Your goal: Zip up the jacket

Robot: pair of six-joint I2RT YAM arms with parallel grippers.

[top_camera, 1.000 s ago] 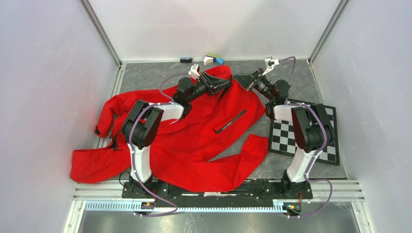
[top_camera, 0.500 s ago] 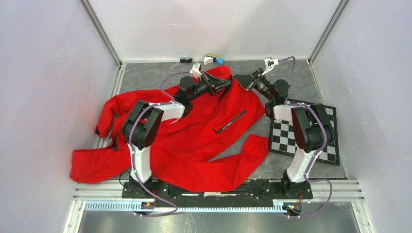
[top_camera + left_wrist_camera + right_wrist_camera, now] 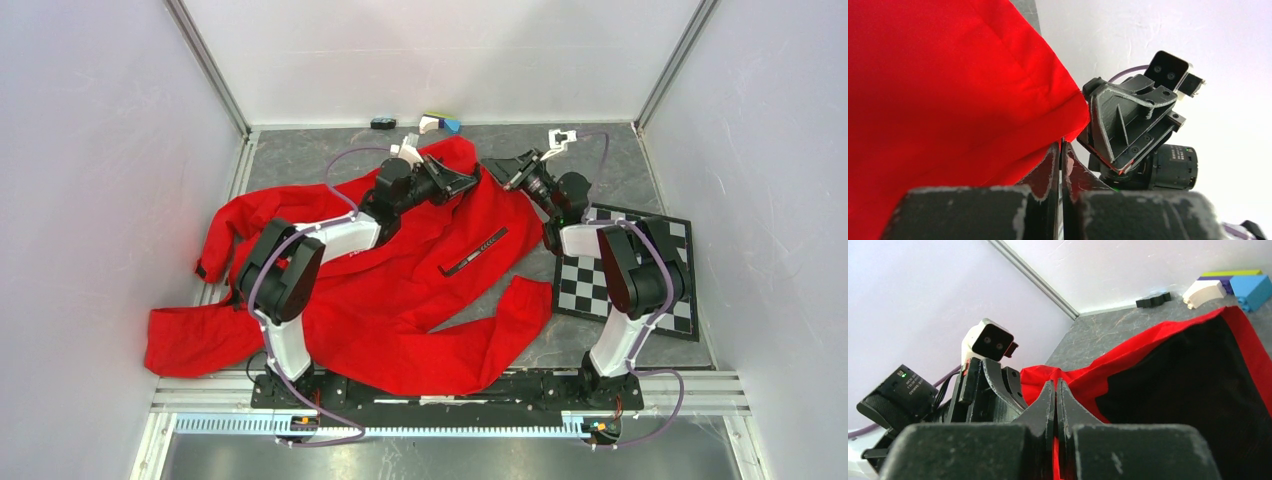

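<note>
**Both pincers clamped on the jacket's far edge**

Top: jacket sprawls from the near-left corner to the far edge, where my left pincer and right pincer meet.
Left wrist: fingers pressed together on red cloth.
Right wrist: likewise, pinching the red edge.

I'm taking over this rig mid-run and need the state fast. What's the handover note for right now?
Left gripper: shut, pinching a red edge of the jacket.
Right gripper: shut on the jacket edge too, right beside the left one, at the jacket's far end.
Jacket lies spread and rumpled, dark lining exposed.
Done: both edges gripped.
To do: line up the zipper and close it; no zipped seam shows yet.
</note>
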